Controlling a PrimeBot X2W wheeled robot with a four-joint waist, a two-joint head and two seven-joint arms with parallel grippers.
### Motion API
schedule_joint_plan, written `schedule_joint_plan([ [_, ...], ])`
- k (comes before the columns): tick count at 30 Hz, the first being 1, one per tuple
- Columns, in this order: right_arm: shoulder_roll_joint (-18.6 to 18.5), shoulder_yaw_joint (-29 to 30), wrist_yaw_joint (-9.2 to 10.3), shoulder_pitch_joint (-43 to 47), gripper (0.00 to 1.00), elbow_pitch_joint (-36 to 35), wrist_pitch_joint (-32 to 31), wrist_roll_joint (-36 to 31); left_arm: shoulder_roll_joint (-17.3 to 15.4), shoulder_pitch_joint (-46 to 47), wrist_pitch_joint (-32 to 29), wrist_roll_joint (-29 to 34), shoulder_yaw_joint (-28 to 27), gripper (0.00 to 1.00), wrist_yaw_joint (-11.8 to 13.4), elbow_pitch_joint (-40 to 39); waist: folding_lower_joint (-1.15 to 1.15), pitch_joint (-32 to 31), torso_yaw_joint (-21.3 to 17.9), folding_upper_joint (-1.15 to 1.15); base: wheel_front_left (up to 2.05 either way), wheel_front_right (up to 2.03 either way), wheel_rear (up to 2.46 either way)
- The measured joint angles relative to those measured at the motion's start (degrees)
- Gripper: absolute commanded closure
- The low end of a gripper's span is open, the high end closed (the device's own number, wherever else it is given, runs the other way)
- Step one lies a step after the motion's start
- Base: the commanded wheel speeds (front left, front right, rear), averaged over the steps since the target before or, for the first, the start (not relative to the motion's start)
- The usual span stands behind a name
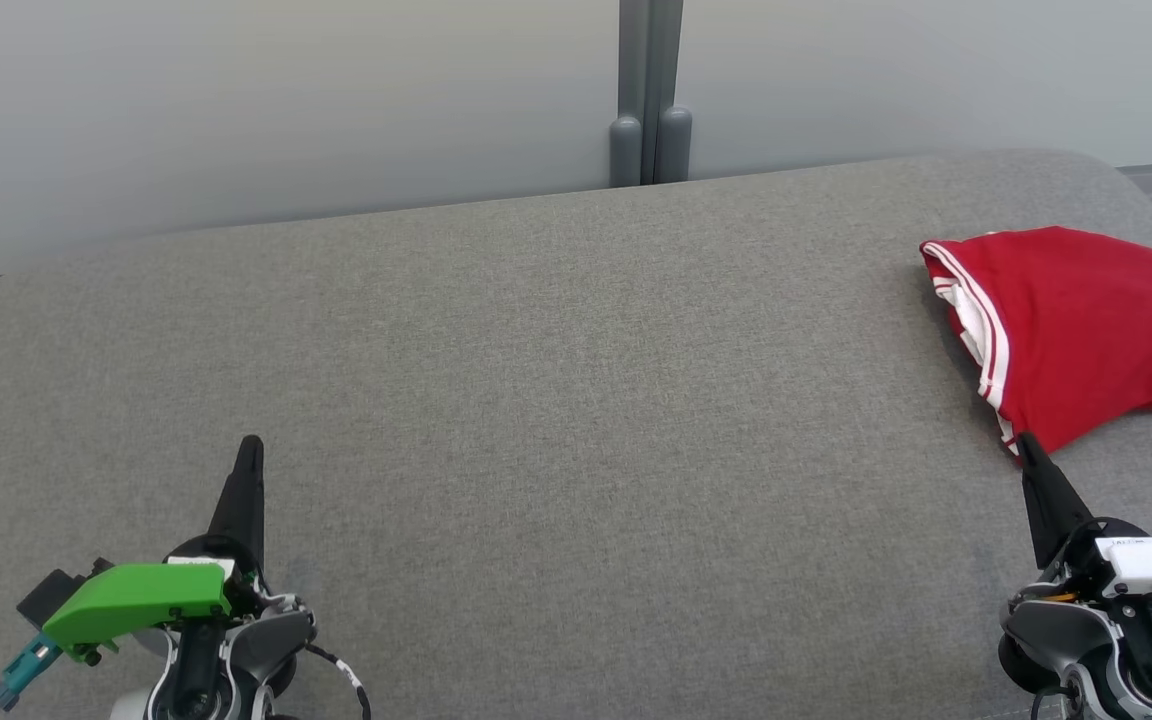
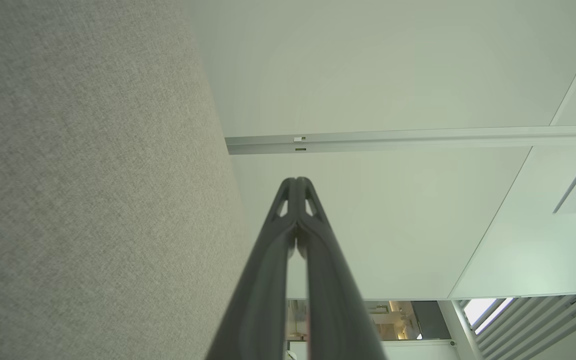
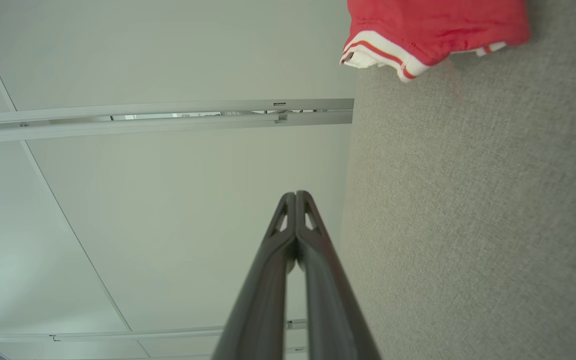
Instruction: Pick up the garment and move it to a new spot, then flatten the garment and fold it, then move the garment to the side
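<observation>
Head view: the red garment (image 1: 1086, 330) lies folded at the right edge of the grey cushion (image 1: 576, 400). The left gripper (image 1: 250, 450) is at lower left and the right gripper (image 1: 1026, 445) at lower right. Left wrist view: fingers pressed together, empty. Right wrist view: fingers likewise closed, garment at upper right.

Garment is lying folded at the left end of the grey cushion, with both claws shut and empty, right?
No. The garment lies folded at the right end of the grey cushion, not the left; the head view shows it. The left claw and right claw are indeed shut and empty.
</observation>
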State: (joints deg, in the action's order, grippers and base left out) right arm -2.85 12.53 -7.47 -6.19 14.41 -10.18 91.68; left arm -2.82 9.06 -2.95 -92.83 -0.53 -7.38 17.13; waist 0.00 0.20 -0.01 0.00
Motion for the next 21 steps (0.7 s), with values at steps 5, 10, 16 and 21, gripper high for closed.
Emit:
schedule_joint_plan([
  [5,0.00,0.00,0.00,-0.01,1.00,0.01,0.00,0.00,0.00,0.07,0.00,0.00,-0.01,1.00,0.00,-0.01,0.00,0.00,0.00,0.00,0.00,0.00,0.00],
  [10,0.00,0.01,0.00,-0.01,1.00,0.01,0.00,0.00,0.00,0.08,0.00,0.00,-0.01,1.00,0.00,-0.01,0.01,0.00,0.00,0.00,0.00,0.00,0.00],
  [16,0.00,0.02,0.00,-0.01,1.00,0.01,-0.01,0.00,0.00,0.08,0.00,0.00,-0.01,1.00,0.00,-0.01,0.00,0.00,0.00,0.00,0.00,0.00,0.00],
  [21,0.00,0.03,0.00,-0.01,1.00,0.01,-0.01,0.00,0.00,0.08,0.00,0.00,-0.01,1.00,0.00,-0.01,0.00,0.00,0.00,0.00,0.00,0.00,0.00],
])
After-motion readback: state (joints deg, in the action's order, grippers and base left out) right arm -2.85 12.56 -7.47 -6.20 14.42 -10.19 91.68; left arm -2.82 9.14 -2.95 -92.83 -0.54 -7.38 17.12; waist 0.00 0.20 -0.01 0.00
